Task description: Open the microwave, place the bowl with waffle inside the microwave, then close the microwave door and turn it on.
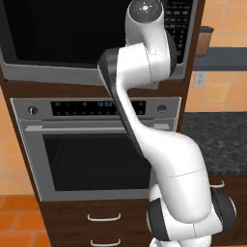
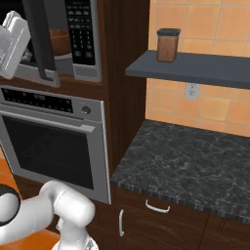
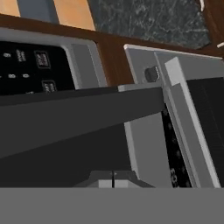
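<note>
Claw (image 3: 113, 177) pressed together, empty | microwave door (image 3: 74, 118) black glass, ajar | bowl with waffle (image 2: 60, 41) inside

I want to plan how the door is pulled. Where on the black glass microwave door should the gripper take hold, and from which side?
Grip the dark vertical bar handle of the black glass microwave door, beside the black button keypad. Come from the front, jaws across the bar: it stands off the door, so probably fingers fit behind it.

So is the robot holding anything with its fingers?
No. Its fingers are pressed shut together with nothing between them, close against the microwave door by its dark handle.
</note>
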